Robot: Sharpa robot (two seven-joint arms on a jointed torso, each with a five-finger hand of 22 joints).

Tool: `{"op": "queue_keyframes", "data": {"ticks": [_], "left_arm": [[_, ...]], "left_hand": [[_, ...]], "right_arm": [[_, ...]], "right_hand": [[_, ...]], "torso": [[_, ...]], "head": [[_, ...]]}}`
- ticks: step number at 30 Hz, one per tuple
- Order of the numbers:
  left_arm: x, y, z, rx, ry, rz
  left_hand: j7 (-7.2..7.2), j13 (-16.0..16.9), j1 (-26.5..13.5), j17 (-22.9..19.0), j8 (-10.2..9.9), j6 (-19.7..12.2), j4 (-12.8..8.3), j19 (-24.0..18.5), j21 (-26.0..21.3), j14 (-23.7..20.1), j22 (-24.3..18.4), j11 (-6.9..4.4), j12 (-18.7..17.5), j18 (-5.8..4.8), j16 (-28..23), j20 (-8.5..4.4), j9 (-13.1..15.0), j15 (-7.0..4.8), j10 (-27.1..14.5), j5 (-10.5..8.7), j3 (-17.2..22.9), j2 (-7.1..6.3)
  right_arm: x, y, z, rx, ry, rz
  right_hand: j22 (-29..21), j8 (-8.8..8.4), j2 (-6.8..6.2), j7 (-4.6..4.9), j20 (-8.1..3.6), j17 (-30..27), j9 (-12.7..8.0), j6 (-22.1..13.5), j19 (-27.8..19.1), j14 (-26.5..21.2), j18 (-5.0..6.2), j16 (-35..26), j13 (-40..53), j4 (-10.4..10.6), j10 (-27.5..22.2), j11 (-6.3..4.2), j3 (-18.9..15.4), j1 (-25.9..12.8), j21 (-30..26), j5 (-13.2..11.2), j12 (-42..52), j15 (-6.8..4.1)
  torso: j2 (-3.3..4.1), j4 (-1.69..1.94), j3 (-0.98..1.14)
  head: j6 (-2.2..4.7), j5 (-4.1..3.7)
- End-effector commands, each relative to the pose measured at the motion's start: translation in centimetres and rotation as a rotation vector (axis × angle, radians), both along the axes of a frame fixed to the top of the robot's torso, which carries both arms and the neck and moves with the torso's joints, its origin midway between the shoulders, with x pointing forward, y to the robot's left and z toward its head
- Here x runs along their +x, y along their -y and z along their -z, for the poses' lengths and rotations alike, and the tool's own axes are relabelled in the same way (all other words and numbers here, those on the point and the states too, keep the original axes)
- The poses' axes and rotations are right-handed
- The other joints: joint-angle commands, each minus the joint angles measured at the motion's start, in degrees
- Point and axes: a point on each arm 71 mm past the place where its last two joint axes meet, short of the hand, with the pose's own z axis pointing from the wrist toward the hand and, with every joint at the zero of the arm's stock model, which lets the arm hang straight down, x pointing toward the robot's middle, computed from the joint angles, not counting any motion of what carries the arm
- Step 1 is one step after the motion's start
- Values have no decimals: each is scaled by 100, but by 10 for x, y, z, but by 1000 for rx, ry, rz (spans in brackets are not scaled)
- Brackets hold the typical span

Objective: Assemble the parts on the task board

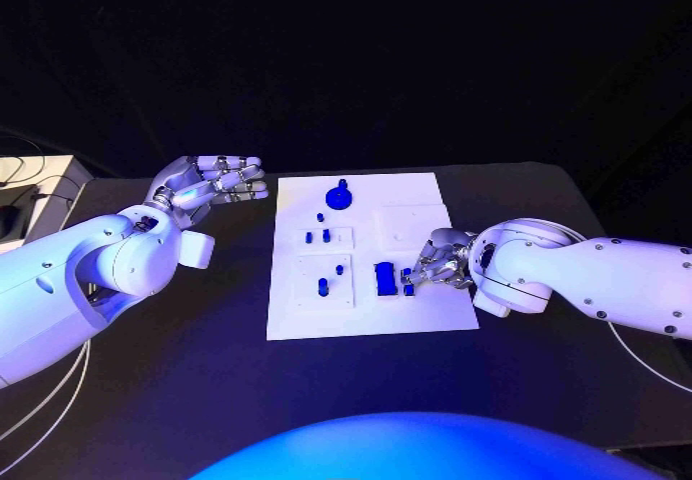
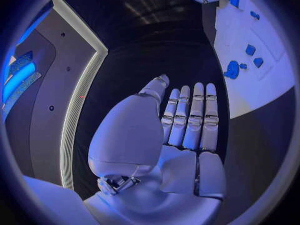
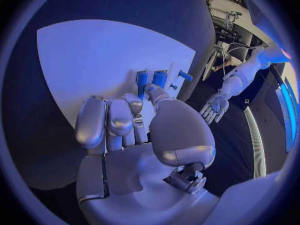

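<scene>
The white task board (image 1: pixel 433 310) lies in the middle of the black table. Several blue parts are on it: a round part (image 1: pixel 339 197) at the far end, small pegs (image 1: pixel 317 237) in a square recess, two more pegs (image 1: pixel 332 280) nearer me, and a larger blue block (image 1: pixel 385 278). My right hand (image 1: pixel 440 262) is raised over the board's right side, fingers curled, pinching a small blue part (image 1: pixel 410 290) right beside the block. In the right wrist view the right hand (image 3: pixel 134 120) has its thumb tip against the small blue part. My left hand (image 1: pixel 216 182) hovers left of the board, fingers straight, holding nothing.
A white box with cables (image 1: pixel 36 185) sits at the table's far left edge. Bare black table surrounds the board, with free room to the left and in front. In the left wrist view the board (image 2: pixel 250 90) lies beyond the left hand (image 2: pixel 187 120).
</scene>
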Motion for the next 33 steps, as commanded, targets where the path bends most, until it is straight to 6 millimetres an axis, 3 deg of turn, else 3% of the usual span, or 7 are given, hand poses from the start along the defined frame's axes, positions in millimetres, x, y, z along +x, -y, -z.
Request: {"op": "queue_keyframes", "data": {"ticks": [1,7,12,15,18,22,33], "left_arm": [[-1,2,-1,-11,2,14],[-1,2,-1,-10,2,14],[-1,1,-1,-10,1,13],[-1,1,-1,-10,1,14],[-1,1,-1,-10,1,14],[-1,1,-1,-10,1,14],[-1,1,-1,-9,1,14]], "left_hand": [[28,-4,11,7,4,-20,24,-42,-19,-46,-6,4,8,-34,-22,-16,-1,3,-34,25,-1,-33],[28,-4,11,7,4,-20,24,-42,-19,-46,-6,4,8,-34,-22,-16,-1,3,-34,25,-1,-33],[28,-4,11,7,4,-20,24,-42,-19,-46,-6,4,8,-34,-22,-16,-1,3,-34,25,-1,-33],[28,-4,11,7,4,-20,24,-42,-19,-46,-6,4,8,-34,-22,-16,-1,3,-34,25,-1,-33],[28,-4,11,7,4,-20,24,-42,-19,-46,-6,4,8,-34,-22,-16,-1,3,-34,25,-1,-33],[28,-4,11,7,4,-20,24,-42,-19,-46,-6,4,8,-34,-22,-16,-1,3,-34,25,-1,-33],[26,-4,7,8,4,-18,27,-45,-19,-44,-6,3,6,-34,-21,-16,-1,4,-35,24,-7,-33]], "right_arm": [[0,0,1,-8,1,-8],[3,1,1,-24,29,-1],[5,2,3,-50,19,-22],[4,2,5,-66,11,-38],[5,2,5,-79,6,-49],[5,2,6,-87,3,-54],[6,5,6,-89,20,-41]], "right_hand": [[880,4,-8,-31,-25,-1,-15,-20,244,12,-8,-21,9,-1085,46,-60,1048,-26,2,-64,-19,-25],[876,-79,64,-57,-28,2,-165,56,243,13,-11,-21,26,-807,18,-58,313,129,-16,-262,-6,-34],[872,-111,-11,-61,-27,-11,-244,113,237,9,-10,-39,17,-733,3,-59,46,209,-43,-815,-16,-25],[870,-125,-44,-57,-24,-1,-289,156,235,10,-10,-37,19,-714,-2,-54,-203,295,-54,-856,-7,-20],[870,-133,-135,-36,-15,11,-321,193,232,6,-9,-40,11,-669,-10,-39,-485,367,-61,-1394,-12,-9],[870,-133,-151,-26,-7,28,-332,209,233,9,-6,-38,7,-562,-10,-31,-654,447,-61,-1710,-4,-2],[870,-101,-263,-21,0,49,-292,203,236,15,-1,-53,-8,-262,-7,-23,-713,463,-67,-1995,14,4]], "torso": [[-1,-1,-1],[1,2,-2],[2,0,2],[5,0,3],[0,-6,1],[-1,-2,2],[-1,-2,-2]], "head": [[9,-3],[-2,1],[-15,18],[-18,9],[-18,16],[-18,12],[-10,7]]}}
